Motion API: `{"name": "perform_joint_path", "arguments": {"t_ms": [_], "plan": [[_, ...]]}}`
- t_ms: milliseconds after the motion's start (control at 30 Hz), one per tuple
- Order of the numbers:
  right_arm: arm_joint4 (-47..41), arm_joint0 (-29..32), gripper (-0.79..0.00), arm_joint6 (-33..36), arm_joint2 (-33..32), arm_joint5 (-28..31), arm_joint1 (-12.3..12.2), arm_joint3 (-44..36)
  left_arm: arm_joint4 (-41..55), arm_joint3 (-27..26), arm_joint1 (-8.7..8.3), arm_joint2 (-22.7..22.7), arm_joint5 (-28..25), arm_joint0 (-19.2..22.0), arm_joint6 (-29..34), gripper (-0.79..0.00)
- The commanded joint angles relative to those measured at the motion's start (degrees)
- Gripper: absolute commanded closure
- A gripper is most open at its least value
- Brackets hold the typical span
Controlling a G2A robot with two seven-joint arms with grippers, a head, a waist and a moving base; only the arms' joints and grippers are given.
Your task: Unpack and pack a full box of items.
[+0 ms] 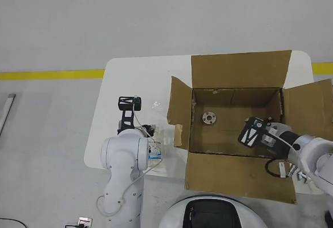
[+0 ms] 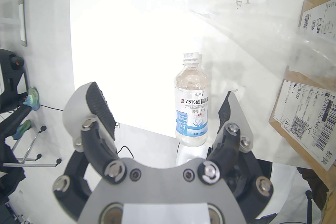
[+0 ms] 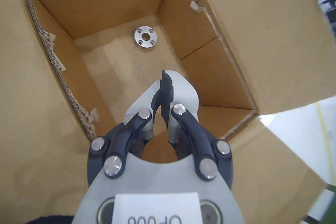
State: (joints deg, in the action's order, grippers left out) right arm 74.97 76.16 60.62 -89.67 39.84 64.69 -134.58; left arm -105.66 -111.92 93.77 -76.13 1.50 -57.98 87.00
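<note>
An open cardboard box (image 1: 235, 71) stands on the white table (image 1: 138, 74). A round metal flange (image 1: 209, 118) lies on its floor, also seen in the right wrist view (image 3: 145, 37). My right gripper (image 1: 251, 132) hangs inside the box (image 3: 105, 7), short of the flange, shut (image 3: 162, 79) with nothing in it. A small clear bottle (image 2: 191, 104) with a white cap and a blue-and-white label rests by the table's near edge (image 1: 154, 151). My left gripper (image 2: 164, 109) is open above it, with the bottle close to one finger (image 2: 227, 112).
A clear plastic bag (image 2: 236, 25) lies crumpled between the bottle and the box's labelled side (image 2: 309, 117). The box flaps spread outward on all sides. A yellow line (image 1: 41, 74) runs along the floor beyond the table.
</note>
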Motion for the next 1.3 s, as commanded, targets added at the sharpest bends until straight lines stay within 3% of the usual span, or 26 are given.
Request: {"name": "perform_joint_path", "arguments": {"t_ms": [0,233,433,500,633,767,867,933,1267], "plan": [[4.0,-1.1,0.000,-1.7,1.7,0.5,-0.1,1.3,0.0,0.0,0.00,0.0,0.0,0.0,0.0,-0.785],[24.0,-10.5,0.000,-5.7,16.4,9.5,-0.8,11.7,0.0,0.0,0.00,0.0,0.0,0.0,0.0,-0.785],[24.3,-15.7,-0.071,-6.8,22.1,10.3,-0.2,18.9,0.0,0.0,0.00,0.0,0.0,0.0,0.0,-0.785],[24.4,-16.9,-0.222,-7.4,23.4,10.3,0.0,20.7,0.0,0.0,0.00,0.0,0.0,0.0,0.0,-0.785],[25.1,-19.0,-0.363,-8.8,25.3,10.3,0.3,24.0,0.0,0.0,0.00,0.0,0.0,0.0,0.0,-0.785],[25.0,-20.7,-0.425,-10.1,26.9,10.6,0.6,27.1,0.0,0.0,0.00,0.0,0.0,0.0,0.0,-0.785],[24.9,-21.5,-0.680,-10.6,27.8,10.6,0.8,28.7,0.0,0.0,0.00,0.0,0.0,0.0,0.0,-0.785],[25.1,-21.9,-0.785,-10.5,28.3,11.0,0.9,29.7,0.0,0.0,0.00,0.0,0.0,0.0,0.0,-0.785],[27.6,-23.4,-0.785,-12.7,31.2,10.7,1.3,33.7,0.0,0.0,0.00,0.0,0.0,0.0,0.0,-0.785]]}}
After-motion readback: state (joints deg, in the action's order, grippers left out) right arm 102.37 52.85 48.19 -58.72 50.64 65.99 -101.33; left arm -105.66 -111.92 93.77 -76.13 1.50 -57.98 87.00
